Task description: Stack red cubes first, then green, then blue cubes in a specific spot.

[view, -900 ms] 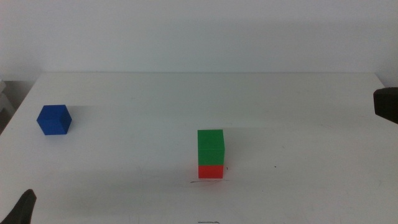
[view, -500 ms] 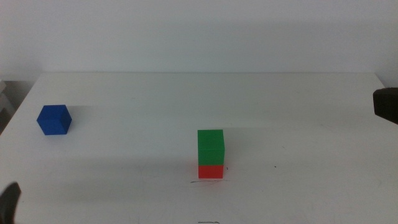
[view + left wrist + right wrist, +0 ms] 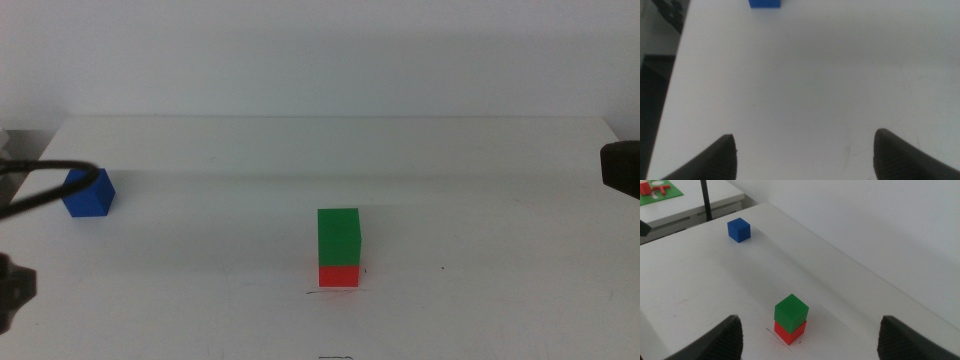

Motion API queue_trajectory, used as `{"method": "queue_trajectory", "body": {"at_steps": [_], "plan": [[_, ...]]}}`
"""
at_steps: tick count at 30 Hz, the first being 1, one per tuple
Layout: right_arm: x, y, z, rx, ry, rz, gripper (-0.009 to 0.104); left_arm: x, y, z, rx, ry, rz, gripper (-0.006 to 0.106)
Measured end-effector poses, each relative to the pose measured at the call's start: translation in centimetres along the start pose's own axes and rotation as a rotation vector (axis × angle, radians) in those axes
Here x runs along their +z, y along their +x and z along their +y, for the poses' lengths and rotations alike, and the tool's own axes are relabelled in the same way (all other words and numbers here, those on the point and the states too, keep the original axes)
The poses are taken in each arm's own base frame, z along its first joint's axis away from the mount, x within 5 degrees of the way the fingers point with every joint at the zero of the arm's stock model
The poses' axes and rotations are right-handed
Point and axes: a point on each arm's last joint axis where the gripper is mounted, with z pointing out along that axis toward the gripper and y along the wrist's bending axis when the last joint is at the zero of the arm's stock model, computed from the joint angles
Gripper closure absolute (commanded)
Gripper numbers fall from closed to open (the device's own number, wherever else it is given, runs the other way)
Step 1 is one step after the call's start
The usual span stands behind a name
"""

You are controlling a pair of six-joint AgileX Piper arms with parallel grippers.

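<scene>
Blue cube (image 3: 88, 192) sits alone at the tabletop's (image 3: 480, 180) far left, well apart from the stack: green cube (image 3: 338, 237) squarely atop red cube (image 3: 338, 275) near center front. Red & green look done; blue is the step in hand. Left gripper (image 3: 802, 152), jaws wide w/ nothing between them, faces the blue cube across bare tabletop, not yet near it. Right gripper (image 3: 810, 335), jaws also wide, waits off the right side. Next move likely calls for the left arm to close in, straddle the blue cube, grip.
</scene>
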Motion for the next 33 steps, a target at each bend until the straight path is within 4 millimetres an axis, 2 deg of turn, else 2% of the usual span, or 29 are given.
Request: {"method": "queue_trajectory", "body": {"at_steps": [9, 14, 18, 24, 27, 33], "plan": [[0.0, 0.0, 0.0, 0.000, 0.000, 0.000, 0.017, 1.8, -1.0, -0.2, -0.025, 0.017, 0.041, 0.007], [0.0, 0.0, 0.0, 0.000, 0.000, 0.000, 0.017, 2.8, -3.5, -0.4, -0.030, 0.015, 0.094, 0.007], [0.0, 0.0, 0.0, 0.000, 0.000, 0.000, 0.017, 5.1, -6.7, -0.4, -0.011, -0.005, 0.174, 0.007], [0.0, 0.0, 0.0, 0.000, 0.000, 0.000, 0.017, 10.2, -11.6, 0.0, 0.026, -0.034, 0.278, 0.007], [0.0, 0.0, 0.0, 0.000, 0.000, 0.000, 0.017, 12.7, -13.5, 0.8, 0.026, -0.041, 0.343, 0.007], [0.0, 0.0, 0.0, 0.000, 0.000, 0.000, 0.017, 16.5, -16.8, 3.2, 0.025, -0.053, 0.383, 0.007]]}}
